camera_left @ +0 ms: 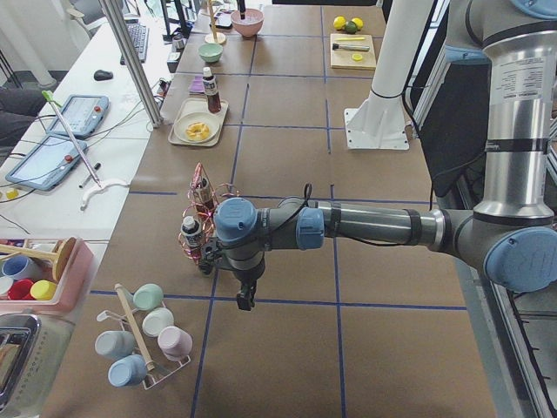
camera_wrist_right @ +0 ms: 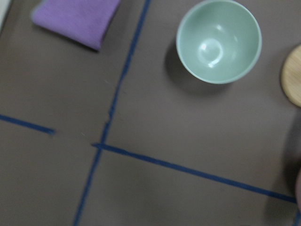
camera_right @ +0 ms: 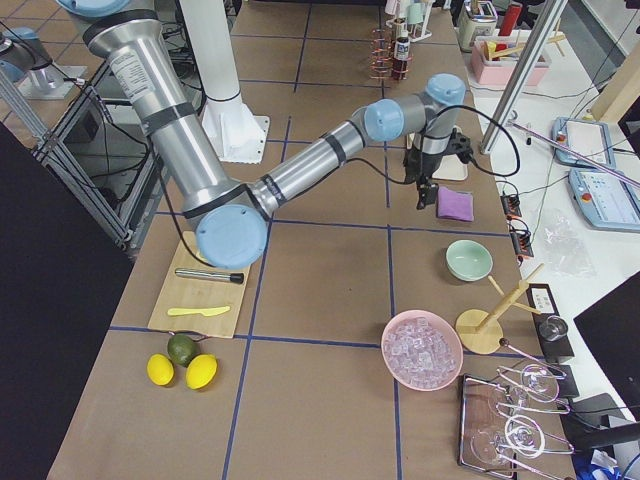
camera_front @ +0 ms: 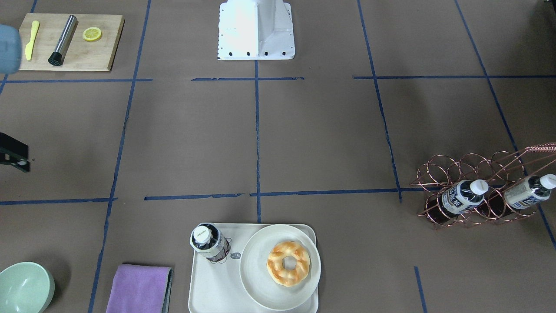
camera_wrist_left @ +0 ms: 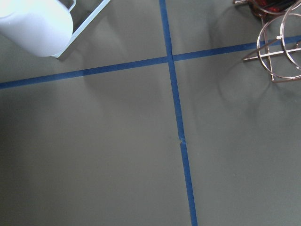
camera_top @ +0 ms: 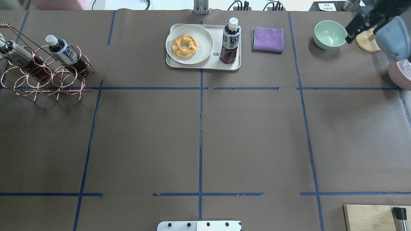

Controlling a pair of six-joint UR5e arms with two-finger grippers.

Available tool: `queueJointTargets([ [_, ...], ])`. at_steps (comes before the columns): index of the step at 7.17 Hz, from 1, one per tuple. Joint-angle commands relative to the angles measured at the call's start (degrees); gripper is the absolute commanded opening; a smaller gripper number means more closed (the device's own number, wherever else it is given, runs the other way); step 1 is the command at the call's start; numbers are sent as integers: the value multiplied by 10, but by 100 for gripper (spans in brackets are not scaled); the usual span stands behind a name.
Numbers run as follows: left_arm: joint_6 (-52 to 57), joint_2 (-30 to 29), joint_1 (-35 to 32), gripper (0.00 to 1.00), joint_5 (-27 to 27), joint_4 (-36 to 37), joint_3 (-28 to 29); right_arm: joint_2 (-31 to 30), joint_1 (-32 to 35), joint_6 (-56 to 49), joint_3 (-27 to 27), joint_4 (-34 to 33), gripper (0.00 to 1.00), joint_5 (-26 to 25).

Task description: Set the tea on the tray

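Note:
One tea bottle (camera_top: 229,41) with dark liquid and a white cap stands upright on the right end of the cream tray (camera_top: 205,66), beside the plate. It also shows in the front-facing view (camera_front: 210,243) on the tray (camera_front: 217,287). Two like bottles (camera_top: 62,51) lie in the copper rack. My right gripper (camera_top: 348,38) hangs apart from the tray, above the table near the green bowl; I cannot tell if it is open. My left gripper (camera_left: 245,300) hangs over bare table beside the rack, seen only in the left side view; I cannot tell its state.
A round white plate (camera_top: 205,41) with a pastry fills the tray's left part. A purple cloth (camera_top: 268,39) and green bowl (camera_top: 330,34) lie right of the tray. A copper rack (camera_top: 45,77) stands far left. A pink ice bowl (camera_top: 401,72) and a cutting board (camera_front: 104,52) are at the right.

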Motion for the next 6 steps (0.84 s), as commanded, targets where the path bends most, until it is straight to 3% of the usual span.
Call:
queueJointTargets([
  [1, -1, 3, 0, 100, 3, 1, 3, -158, 73, -216, 31, 6, 99, 0],
  [3, -1, 16, -1, 100, 5, 8, 1, -254, 139, -309, 30, 18, 99, 26],
  [4, -1, 30, -1, 100, 6, 7, -2, -293, 152, -303, 26, 65, 99, 27],
  [6, 1, 33, 0, 100, 8, 5, -4, -307, 163, -190, 27, 71, 99, 27],
])
